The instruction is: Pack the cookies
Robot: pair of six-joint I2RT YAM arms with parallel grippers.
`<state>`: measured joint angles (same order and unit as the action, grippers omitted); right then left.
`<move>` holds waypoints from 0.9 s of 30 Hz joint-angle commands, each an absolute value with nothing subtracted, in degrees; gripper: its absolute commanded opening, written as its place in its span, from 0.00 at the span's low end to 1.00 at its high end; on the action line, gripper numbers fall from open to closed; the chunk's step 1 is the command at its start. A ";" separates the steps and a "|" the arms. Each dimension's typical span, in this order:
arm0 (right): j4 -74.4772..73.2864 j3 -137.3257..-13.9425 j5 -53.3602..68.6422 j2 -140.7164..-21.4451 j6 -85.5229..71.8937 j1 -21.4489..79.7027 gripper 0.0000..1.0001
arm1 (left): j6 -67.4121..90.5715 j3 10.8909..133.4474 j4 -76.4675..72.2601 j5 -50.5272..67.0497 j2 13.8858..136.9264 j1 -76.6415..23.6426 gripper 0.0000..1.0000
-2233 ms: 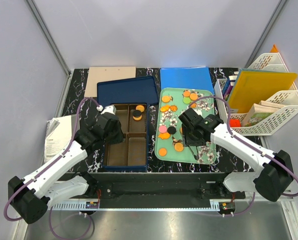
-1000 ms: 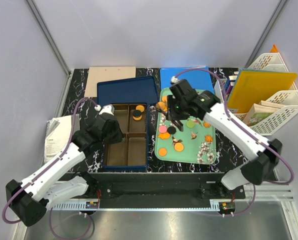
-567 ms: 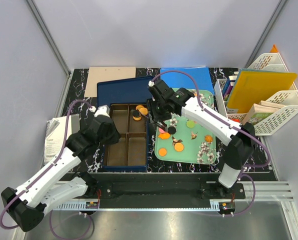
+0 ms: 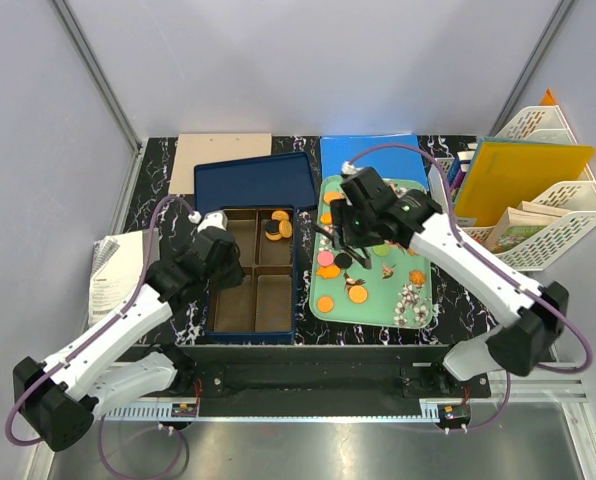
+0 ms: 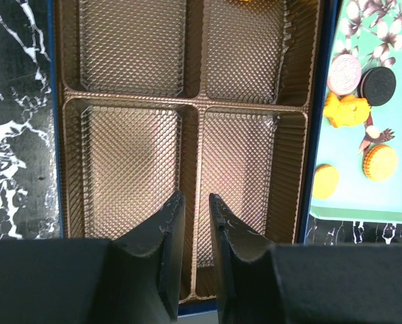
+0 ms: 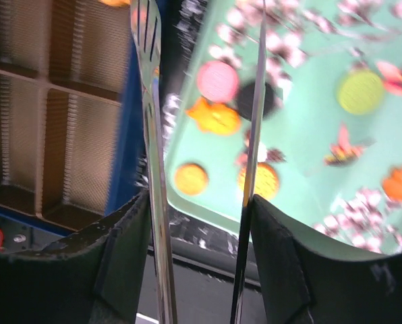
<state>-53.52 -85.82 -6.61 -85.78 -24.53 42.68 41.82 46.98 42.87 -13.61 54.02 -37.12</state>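
Several cookies [image 4: 357,293] lie on the mint-green tray [image 4: 420,318]: orange ones, a pink one [image 6: 218,81] and a black one [image 6: 266,101]. Three orange cookies [image 4: 280,215] and a black one [image 4: 271,229] lie in the far right compartment of the brown insert [image 5: 133,169] in the blue box [image 4: 207,322]. My right gripper [image 4: 353,222] [image 6: 197,199] holds metal tongs [image 6: 150,115], whose spread arms hang over the tray's left part. My left gripper [image 4: 223,262] [image 5: 194,196] hovers over the insert's near divider, jaws almost together and holding nothing.
The blue lid [image 4: 253,178] lies behind the box, a cardboard sheet [image 4: 223,152] and a blue folder [image 4: 373,155] further back. White file racks [image 4: 543,215] with books stand at the right. Papers [image 4: 113,272] lie at the left edge.
The right arm swung the tongs left over the box, and one more orange cookie now lies in the far right compartment. The tongs are back over the tray. The left arm barely shifted.
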 commanded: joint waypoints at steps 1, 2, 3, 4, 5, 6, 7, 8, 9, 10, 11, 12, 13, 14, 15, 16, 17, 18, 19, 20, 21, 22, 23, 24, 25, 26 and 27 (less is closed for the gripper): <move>-56.16 -79.29 -10.19 -78.24 -26.45 40.52 0.63 | 40.69 48.25 38.85 -11.96 55.71 -37.00 0.24; -57.03 -77.10 -10.46 -77.44 -26.80 40.34 0.63 | 40.69 48.25 38.41 -11.52 56.16 -37.00 0.24; -57.39 -76.12 -10.46 -76.74 -27.42 40.34 0.63 | 40.69 48.43 38.15 -11.17 56.68 -37.00 0.24; -57.57 -75.16 -10.46 -75.51 -27.77 40.34 0.63 | 40.69 48.51 37.97 -10.47 57.47 -37.00 0.24; -57.92 -73.23 -10.46 -74.89 -28.21 40.34 0.62 | 40.69 48.60 37.62 -10.11 57.92 -37.00 0.24; -58.01 -72.26 -10.46 -74.27 -29.08 40.34 0.62 | 40.69 48.69 37.53 -9.76 58.27 -37.00 0.24; -58.01 -71.38 -10.63 -73.14 -29.53 40.34 0.62 | 40.78 48.69 37.27 -9.23 58.79 -36.91 0.23; -58.18 -69.71 -10.90 -72.69 -29.97 40.34 0.62 | 40.78 48.69 36.92 -8.97 58.97 -37.00 0.23; -58.27 -68.91 -11.16 -72.16 -30.75 40.34 0.62 | 40.87 48.60 36.83 -8.70 59.24 -37.00 0.23; -58.45 -68.30 -11.08 -71.29 -31.20 40.25 0.62 | 40.87 48.52 36.65 -8.18 59.50 -36.91 0.23; -58.80 -67.33 -10.81 -70.93 -31.72 40.25 0.61 | 40.87 48.52 36.48 -7.91 59.59 -36.91 0.23; -58.97 -66.89 -10.11 -69.62 -31.99 40.25 0.61 | 40.87 48.43 36.39 -7.74 59.68 -37.00 0.23; -59.24 -66.45 -9.67 -68.83 -32.34 40.17 0.61 | 40.87 48.34 36.39 -7.30 59.85 -37.00 0.23; -59.93 -65.58 -9.23 -68.04 -32.78 40.25 0.60 | 40.87 48.25 36.30 -7.29 59.94 -37.00 0.23; -60.20 -65.13 -7.40 -66.37 -33.04 40.25 0.60 | 40.96 48.08 36.30 -7.21 59.94 -37.00 0.23; -60.73 -64.00 -6.51 -65.49 -33.39 40.34 0.60 | 40.87 47.90 36.04 -6.95 59.94 -37.00 0.23; -60.91 -63.38 -4.42 -64.43 -34.36 40.34 0.59 | 41.04 47.64 35.86 -6.86 59.94 -37.00 0.23; -61.08 -62.85 -3.35 -62.94 -34.71 40.34 0.58 | 41.04 47.55 35.69 -6.51 60.03 -36.91 0.23; -61.69 -62.23 -2.64 -62.41 -34.80 40.69 0.57 | 41.13 47.46 35.25 -6.24 60.12 -37.00 0.23; -62.13 -62.05 -1.94 -62.05 -35.24 40.95 0.57 | 41.22 47.29 35.07 -5.98 60.29 -36.91 0.23; -62.49 -61.96 -1.67 -61.70 -35.24 41.31 0.57 | 41.13 47.20 34.81 -5.54 60.55 -37.00 0.23; -63.27 -61.79 -1.76 -61.79 -35.33 42.18 0.56 | 41.22 47.20 34.37 -5.36 60.73 -37.00 0.23; -63.63 -61.70 -1.67 -61.87 -35.42 42.71 0.55 | 41.22 47.11 34.19 -5.19 60.91 -37.00 0.23; -63.98 -61.70 -1.67 -62.14 -35.59 43.15 0.55 | 41.22 47.11 34.19 -4.84 61.17 -37.00 0.23; -64.51 -61.53 -1.58 -62.14 -35.68 43.50 0.54 | 41.05 47.11 34.10 -4.75 61.26 -37.00 0.23; -64.77 -61.44 -1.67 -62.31 -35.94 44.11 0.54 | 41.13 47.02 34.01 -4.66 61.35 -37.00 0.23; -65.04 -61.35 -1.58 -62.23 -36.12 44.38 0.54 | 41.22 46.85 33.93 -4.57 61.35 -37.00 0.23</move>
